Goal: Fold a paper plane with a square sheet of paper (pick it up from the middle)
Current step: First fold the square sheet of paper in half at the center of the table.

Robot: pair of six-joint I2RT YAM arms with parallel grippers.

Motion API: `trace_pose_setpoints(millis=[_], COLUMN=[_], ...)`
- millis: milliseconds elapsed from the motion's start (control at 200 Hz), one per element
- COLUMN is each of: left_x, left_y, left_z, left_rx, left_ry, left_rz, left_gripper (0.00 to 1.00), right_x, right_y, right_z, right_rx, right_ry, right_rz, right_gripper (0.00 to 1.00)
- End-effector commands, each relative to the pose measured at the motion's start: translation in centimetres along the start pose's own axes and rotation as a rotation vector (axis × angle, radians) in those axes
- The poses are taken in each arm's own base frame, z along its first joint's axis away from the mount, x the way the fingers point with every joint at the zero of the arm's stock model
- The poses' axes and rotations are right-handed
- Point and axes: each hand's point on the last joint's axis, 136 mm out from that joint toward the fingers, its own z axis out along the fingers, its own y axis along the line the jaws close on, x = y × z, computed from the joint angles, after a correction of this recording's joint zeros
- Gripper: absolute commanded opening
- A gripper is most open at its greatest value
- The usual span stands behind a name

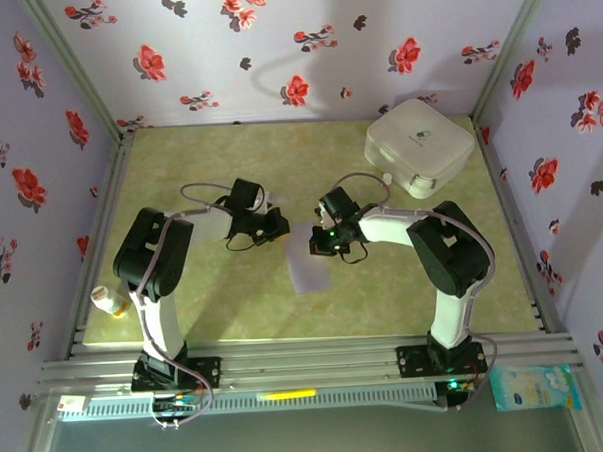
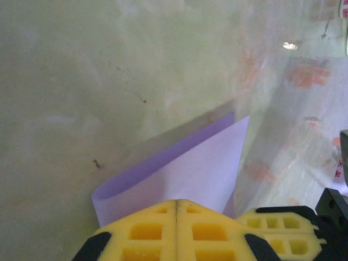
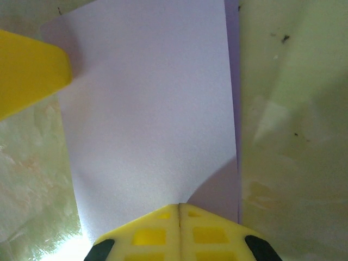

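Both left fingers point(image 2: 144, 231) and right fingers point(image 3: 147, 236) pressed together on the folded square sheet of paper point(image 1: 308, 271) — white box point(image 1: 421, 146) well apart.

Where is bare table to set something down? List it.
Free: the table's back-left, between wall and left arm; the near strip between the bases, below the paper sheet. Crowded: centre, where the right arm meets the left; back-right, the white box.

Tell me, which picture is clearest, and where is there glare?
Top external: evenly lit, soft shadows on the table. Left wrist: hazy, the table mirrors the flowered walls. Right wrist: the sheet is crisp, glare whitens the bottom left corner.
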Motion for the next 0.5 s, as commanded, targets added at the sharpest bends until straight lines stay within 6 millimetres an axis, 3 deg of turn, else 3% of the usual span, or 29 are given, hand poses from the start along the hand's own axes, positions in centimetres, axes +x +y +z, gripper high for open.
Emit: trace_pose_setpoints(millis=[0,195,495], left_x=[-0.2,-0.3,-2.4], left_y=[1.7,5.2,6.5], left_z=[0.8,1.0,-0.4], left_rx=[-0.032,-0.127,-0.171], left_ry=[0.015,0.000,-0.061], left_rz=[-0.014,-0.065,-0.133], left_gripper=[0.01,0.00,0.00], right_x=[4.1,4.3,4.4], right_y=[-6.6,-6.8,-6.9], right_z=[1.1,1.1,1.1], right_rx=[0.232,0.238,0.242], right_ry=[0.119,0.120,0.117], right_rz=[0.082,0.084,0.085], right_gripper=[0.00,0.00,0.00])
